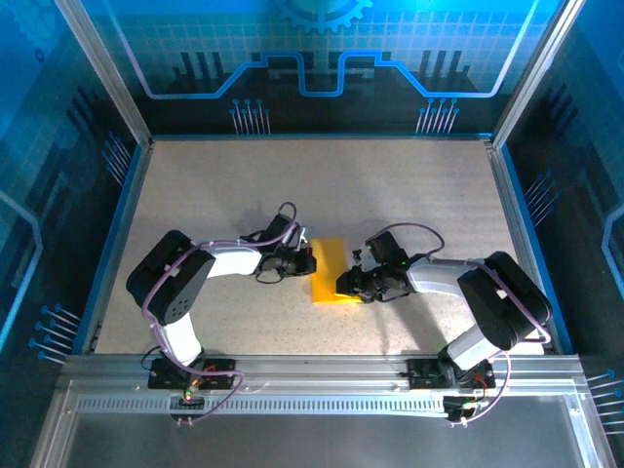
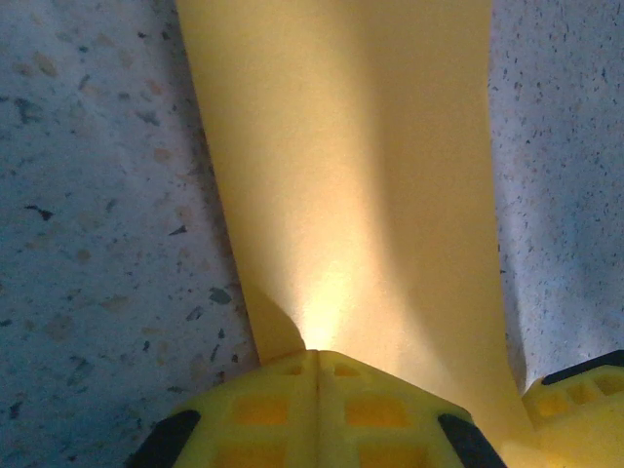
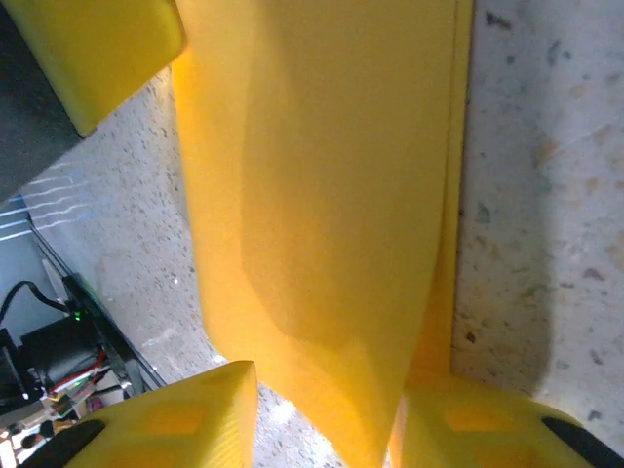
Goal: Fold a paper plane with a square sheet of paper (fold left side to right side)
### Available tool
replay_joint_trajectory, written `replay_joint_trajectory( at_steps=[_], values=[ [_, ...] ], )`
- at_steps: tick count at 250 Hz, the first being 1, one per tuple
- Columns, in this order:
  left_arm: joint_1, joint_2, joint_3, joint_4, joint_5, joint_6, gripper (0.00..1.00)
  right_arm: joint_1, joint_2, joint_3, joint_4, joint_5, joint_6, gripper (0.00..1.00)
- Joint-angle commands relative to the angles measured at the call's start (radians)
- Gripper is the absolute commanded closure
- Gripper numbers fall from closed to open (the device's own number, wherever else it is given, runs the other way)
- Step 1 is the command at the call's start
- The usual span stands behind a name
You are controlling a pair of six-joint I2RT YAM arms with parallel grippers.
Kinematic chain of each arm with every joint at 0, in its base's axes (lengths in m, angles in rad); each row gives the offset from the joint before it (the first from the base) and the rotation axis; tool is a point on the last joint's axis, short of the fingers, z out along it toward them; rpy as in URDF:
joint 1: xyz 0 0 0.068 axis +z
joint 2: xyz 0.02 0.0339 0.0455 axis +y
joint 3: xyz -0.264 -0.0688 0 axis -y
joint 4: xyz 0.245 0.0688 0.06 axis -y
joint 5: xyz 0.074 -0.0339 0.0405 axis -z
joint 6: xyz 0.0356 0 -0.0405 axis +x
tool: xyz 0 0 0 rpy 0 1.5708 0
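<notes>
The square sheet of paper (image 1: 330, 270) lies near the middle of the surface (image 1: 244, 185) as a narrow, upright yellow-orange strip, between the two arms. The left jaws meet it at its left edge and are pressed together, their fingertips (image 2: 263, 405) at the paper's border; whether they pinch it cannot be told. The right jaws sit at the strip's near right corner and stand partly apart. A raised flap of the paper runs down between their fingers (image 3: 175, 419), touching the right finger and clear of the left one.
</notes>
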Motion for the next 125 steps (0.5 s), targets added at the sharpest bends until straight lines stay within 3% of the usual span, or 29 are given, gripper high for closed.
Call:
replay_joint_trajectory(
  at_steps=[1, 125],
  values=[
    [-0.010, 0.006, -0.026, -0.040, -0.004, 0.010, 1.00, -0.022, 0.002, -0.008, 0.038, -0.027, 0.015, 0.64],
    [-0.010, 0.005, -0.029, -0.034, -0.001, 0.009, 1.00, -0.038, 0.016, -0.021, 0.078, -0.045, 0.028, 0.64]
  ],
)
